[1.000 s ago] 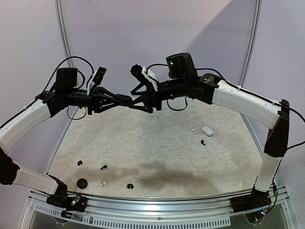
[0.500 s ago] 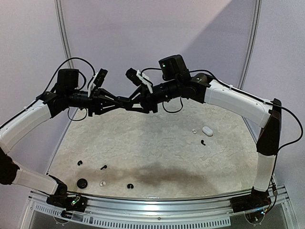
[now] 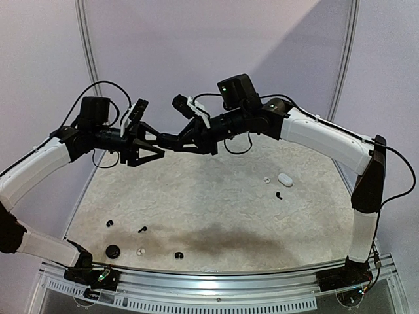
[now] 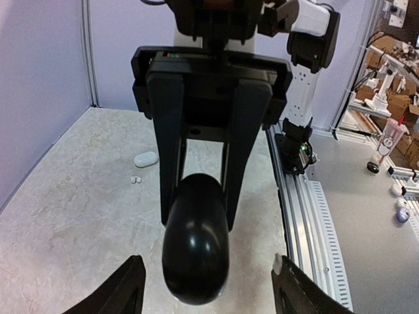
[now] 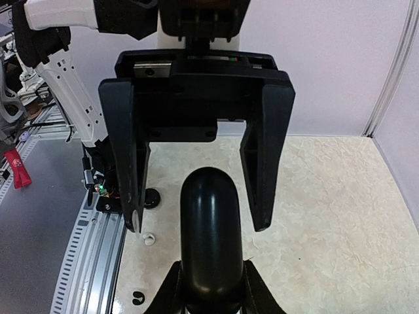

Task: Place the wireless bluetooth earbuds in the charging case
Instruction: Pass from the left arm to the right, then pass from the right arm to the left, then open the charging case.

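High above the table, a glossy black oval charging case (image 3: 169, 139) hangs between the two arms. My right gripper (image 5: 213, 297) is shut on one end of the case (image 5: 211, 229). My left gripper (image 4: 206, 291) stands open, one finger on each side of the case (image 4: 196, 242) without touching it. Earbuds lie on the table below: black ones (image 3: 142, 229) (image 3: 179, 254) and a white one (image 3: 139, 250) at the front left, plus a white one (image 3: 266, 178) and a black one (image 3: 279, 195) at the right.
A white charging case (image 3: 285, 178) lies at the right of the table. A round black object (image 3: 113, 250) sits near the front left edge, beside another black earbud (image 3: 109, 224). Purple walls enclose the table's back and sides.
My right gripper has moved left and shut on the black case. My left gripper, shut on the case before, has opened and let go.
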`<action>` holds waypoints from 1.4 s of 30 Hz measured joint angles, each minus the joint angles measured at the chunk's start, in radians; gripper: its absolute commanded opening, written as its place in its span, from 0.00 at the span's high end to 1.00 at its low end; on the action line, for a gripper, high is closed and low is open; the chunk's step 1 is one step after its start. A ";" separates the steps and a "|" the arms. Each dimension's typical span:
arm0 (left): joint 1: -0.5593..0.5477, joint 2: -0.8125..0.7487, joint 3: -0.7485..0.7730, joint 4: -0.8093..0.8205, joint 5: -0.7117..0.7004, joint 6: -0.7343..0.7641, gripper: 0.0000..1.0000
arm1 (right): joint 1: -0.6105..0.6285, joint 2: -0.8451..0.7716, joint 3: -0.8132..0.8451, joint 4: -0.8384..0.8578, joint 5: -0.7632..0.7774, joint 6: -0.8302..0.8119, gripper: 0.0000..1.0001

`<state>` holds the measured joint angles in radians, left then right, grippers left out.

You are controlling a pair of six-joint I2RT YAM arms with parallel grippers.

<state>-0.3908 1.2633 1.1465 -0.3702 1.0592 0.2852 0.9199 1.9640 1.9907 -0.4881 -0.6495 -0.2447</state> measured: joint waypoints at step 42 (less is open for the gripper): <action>-0.017 -0.013 -0.074 0.064 -0.066 0.109 1.00 | -0.006 -0.002 -0.001 0.044 0.068 0.037 0.63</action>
<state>-0.4080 1.2507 1.0725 -0.3065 0.9932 0.3943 0.9134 1.9625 1.9900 -0.4442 -0.5819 -0.2081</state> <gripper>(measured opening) 0.219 0.393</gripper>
